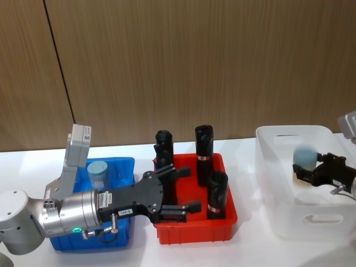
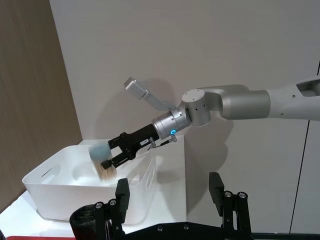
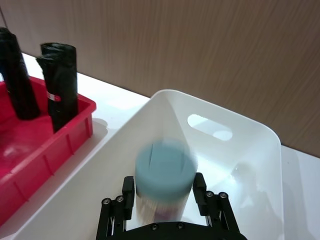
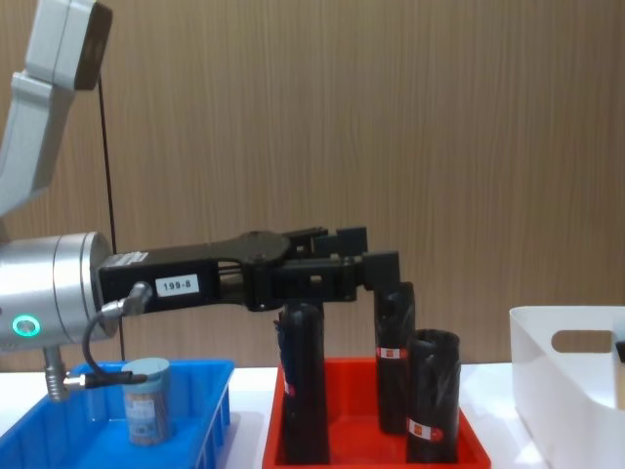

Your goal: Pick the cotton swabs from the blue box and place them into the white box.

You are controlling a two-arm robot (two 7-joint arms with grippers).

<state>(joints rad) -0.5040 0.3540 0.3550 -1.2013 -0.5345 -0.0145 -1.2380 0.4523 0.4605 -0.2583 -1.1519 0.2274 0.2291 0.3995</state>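
One tub of cotton swabs point(image 1: 98, 173) point(image 4: 146, 399) stands upright in the blue box point(image 1: 119, 161) point(image 4: 59, 449) at the left. A second tub point(image 1: 305, 154) point(image 2: 101, 152) point(image 3: 165, 172) shows blurred between the parted fingertips of my right gripper point(image 1: 306, 169) point(image 2: 111, 151) point(image 3: 164, 192), above the inside of the white box point(image 1: 289, 130) point(image 2: 50, 175) point(image 3: 225, 112) point(image 4: 547, 322). The right gripper and the box are sharp, so the tub is moving free of the fingers. My left gripper point(image 1: 189, 189) point(image 4: 366, 254) hangs open and empty over the red tray.
A red tray point(image 1: 194, 231) point(image 4: 469, 440) point(image 3: 45, 150) sits between the two boxes, with three tall black wrapped rolls point(image 1: 204, 142) point(image 4: 432, 391) standing in it. A wooden wall runs behind the white table.
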